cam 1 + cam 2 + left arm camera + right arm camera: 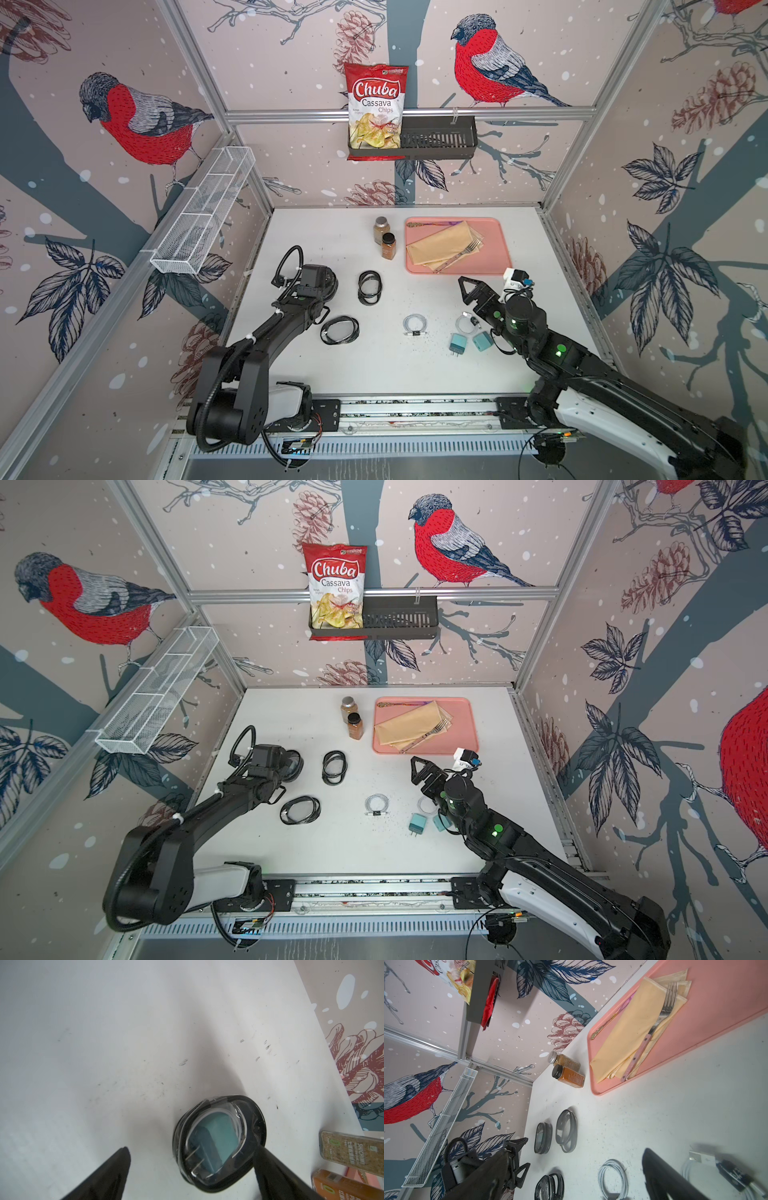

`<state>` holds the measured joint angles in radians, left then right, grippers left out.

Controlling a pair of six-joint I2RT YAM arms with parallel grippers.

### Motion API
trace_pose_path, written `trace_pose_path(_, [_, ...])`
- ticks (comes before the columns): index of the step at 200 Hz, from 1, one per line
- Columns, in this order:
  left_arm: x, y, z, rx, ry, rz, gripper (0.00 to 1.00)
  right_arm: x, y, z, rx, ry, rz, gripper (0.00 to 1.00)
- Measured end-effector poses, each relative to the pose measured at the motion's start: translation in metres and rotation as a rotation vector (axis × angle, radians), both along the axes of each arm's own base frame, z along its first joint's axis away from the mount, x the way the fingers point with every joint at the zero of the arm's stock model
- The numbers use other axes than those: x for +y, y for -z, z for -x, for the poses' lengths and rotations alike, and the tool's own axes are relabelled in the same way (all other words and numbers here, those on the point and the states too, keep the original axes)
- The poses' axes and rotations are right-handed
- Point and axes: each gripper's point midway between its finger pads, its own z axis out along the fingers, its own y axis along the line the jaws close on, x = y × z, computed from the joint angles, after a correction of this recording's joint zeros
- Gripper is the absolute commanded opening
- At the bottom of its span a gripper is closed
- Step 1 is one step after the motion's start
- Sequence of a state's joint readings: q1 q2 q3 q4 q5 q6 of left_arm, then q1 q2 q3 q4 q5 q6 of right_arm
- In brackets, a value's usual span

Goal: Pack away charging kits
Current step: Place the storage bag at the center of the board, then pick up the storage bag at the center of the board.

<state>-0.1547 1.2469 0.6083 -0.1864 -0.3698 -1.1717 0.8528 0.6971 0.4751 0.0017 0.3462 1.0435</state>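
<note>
Your left tool (192,1150) stands with its fingers wide apart and clamps nothing. The packed case (220,1142) lies on the bench (104,1043) right by it, with 1 teal charger and a white cable showing through the clear lid. 1 finger (276,1172) overlaps the case's black rim, and I cannot tell whether it touches. If you pull away sideways from here, that finger could drag or tip the case. A lid not fully shut might then spring open, so lift straight up first.

Your right tool (468,289) is also spread and empty, hovering near the pink tray (494,232). By that arm lie 2 loose chargers (457,344), just beside each other, with a coiled cable (466,322) close by. A second coil (414,325) lies apart from them. A low sweep could scatter them, and reaching for 1 charger may knock its neighbour. 2 empty cases (370,287) wait near the left arm. The 2 spice jars (388,246) stand near those cases, and a careless reach could topple them.
</note>
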Motion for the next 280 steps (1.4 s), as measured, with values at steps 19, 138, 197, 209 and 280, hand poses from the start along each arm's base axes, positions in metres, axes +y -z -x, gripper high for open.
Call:
trace_pose_path(19, [0.005, -0.021, 0.013, -0.035, -0.011, -0.008, 0.91, 0.0, 0.003, -0.004, -0.016, -0.012, 0.027, 1.0])
trace_pose_path(138, [-0.116, -0.081, 0.037, -0.232, 0.711, -0.067, 0.89, 0.045, 0.075, -0.009, 0.133, -0.201, 0.301, 0.98])
trace_pose_path(197, [-0.203, -0.065, 0.001, 0.025, 0.899, -0.286, 0.84, 0.039, 0.106, -0.021, 0.213, -0.144, 0.41, 0.93])
trace_pose_path(209, [-0.209, -0.051, -0.006, 0.097, 0.908, -0.322, 0.81, 0.034, 0.11, -0.023, 0.22, -0.13, 0.419, 0.92])
trace_pose_path(280, [-0.222, 0.014, -0.044, 0.427, 0.867, -0.523, 0.69, 0.027, 0.113, -0.025, 0.229, -0.11, 0.427, 0.9])
